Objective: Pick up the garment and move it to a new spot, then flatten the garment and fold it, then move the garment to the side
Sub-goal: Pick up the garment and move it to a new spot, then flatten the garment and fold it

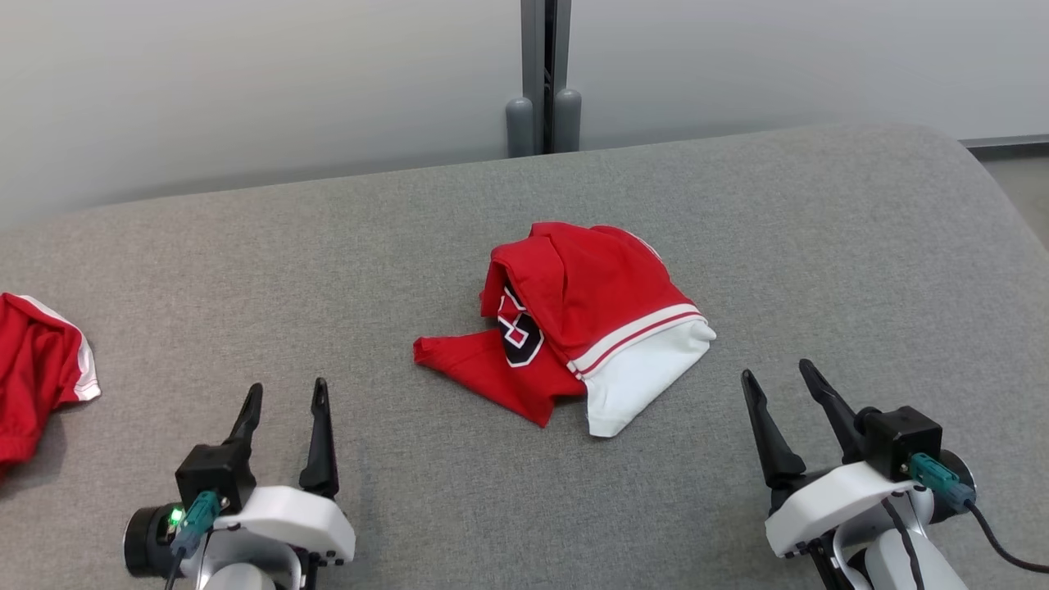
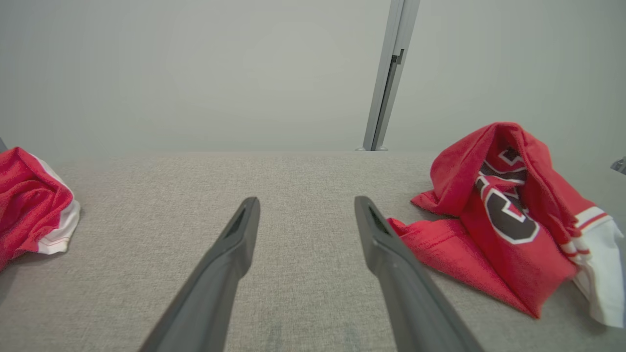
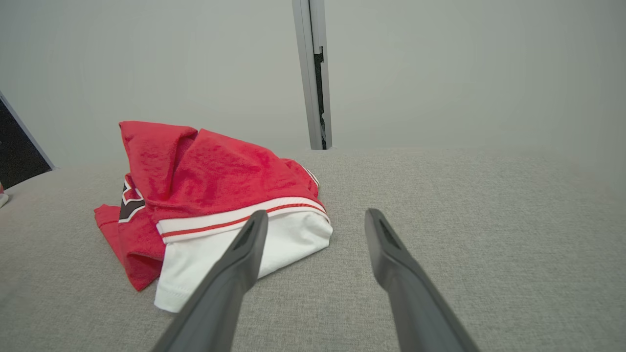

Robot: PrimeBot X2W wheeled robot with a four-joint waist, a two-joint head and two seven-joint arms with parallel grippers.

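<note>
Pale, bare wall panels run behind a broad table covered in grey woven cloth (image 1: 737,205), and a grey metal post (image 1: 544,74) stands where two panels meet. Straight out from that post, near the middle of the table, lies the red sports jersey with white hem band and black-and-white number patch (image 1: 590,303). It is a rumpled heap, one red corner splayed out flat and the white part poking from under a thick red fold.

The left gripper (image 1: 288,383) waits nearer me and to the robot's left of the post's line, its two dark fingers spread and holding nothing. The right gripper (image 1: 775,368) sits to the other side of that line, close to the jersey's white edge, also spread and empty. Far to the left of the post, at the table's edge, is another bunched red-and-white garment (image 1: 33,369).

Whether the jersey has had its first move, I cannot say. By my reckoning the flattening, the folding and the final shift aside are all ahead.
</note>
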